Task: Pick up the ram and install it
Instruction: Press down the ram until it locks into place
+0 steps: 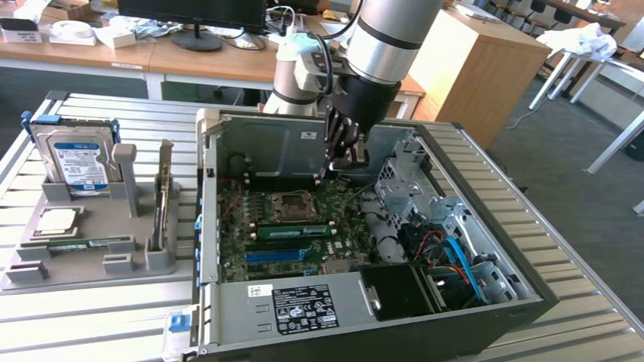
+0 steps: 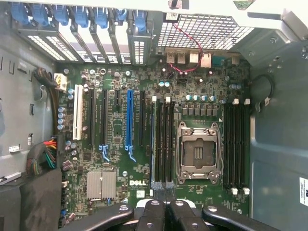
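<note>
Exterior view: gripper [image 1: 348, 170] hangs inside the open PC case [image 1: 252, 143], above the motherboard [image 1: 241, 264] and just past the empty CPU socket [image 1: 286, 205]. From here we can't tell how its jaws stand.

One ram [image 1: 86, 243] stick lies flat in the grey fixture [image 1: 90, 268] on the exterior view's left, outside the case and well apart from the gripper. A square processor chip [image 1: 59, 220] sits just behind it, and a hard drive [image 1: 75, 158] stands upright further back.

There's a green strip [image 1: 292, 228] beside the socket. It's a seated stick.

Wrist view: we're looking straight down on the board. The fingers [image 2: 156, 211] are pressed together with only a thin seam between them, and we can't make out anything clamped in it. The gripper [image 2: 165, 195] lines up with the end of the dark memory slots [image 2: 163, 144] next to the CPU socket [image 2: 198, 151].
</note>
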### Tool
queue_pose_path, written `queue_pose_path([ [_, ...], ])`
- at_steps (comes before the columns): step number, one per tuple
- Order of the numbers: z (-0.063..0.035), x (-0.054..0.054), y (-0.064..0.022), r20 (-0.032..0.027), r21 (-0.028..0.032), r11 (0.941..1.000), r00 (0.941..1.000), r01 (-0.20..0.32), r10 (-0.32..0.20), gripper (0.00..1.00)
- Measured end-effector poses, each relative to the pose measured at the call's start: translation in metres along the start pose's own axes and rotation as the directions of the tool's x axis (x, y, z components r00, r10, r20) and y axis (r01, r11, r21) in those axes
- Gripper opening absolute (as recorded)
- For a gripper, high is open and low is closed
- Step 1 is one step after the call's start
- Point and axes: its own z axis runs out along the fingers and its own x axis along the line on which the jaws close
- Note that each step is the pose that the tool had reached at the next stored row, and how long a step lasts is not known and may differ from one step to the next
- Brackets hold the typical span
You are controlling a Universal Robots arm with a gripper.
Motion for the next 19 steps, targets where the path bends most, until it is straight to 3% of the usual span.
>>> queue_pose_path([
  [14, 0.0006, 0.0, -0.0159, 0.0, 0.0003, 1.0, 1.0, 0.0, 0.0, 0.1],
  [19, 0.001, 0.0, -0.0181, 0.0001, 0.0003, 1.0, 1.0, 0.0, 0.0, 0.1],
])
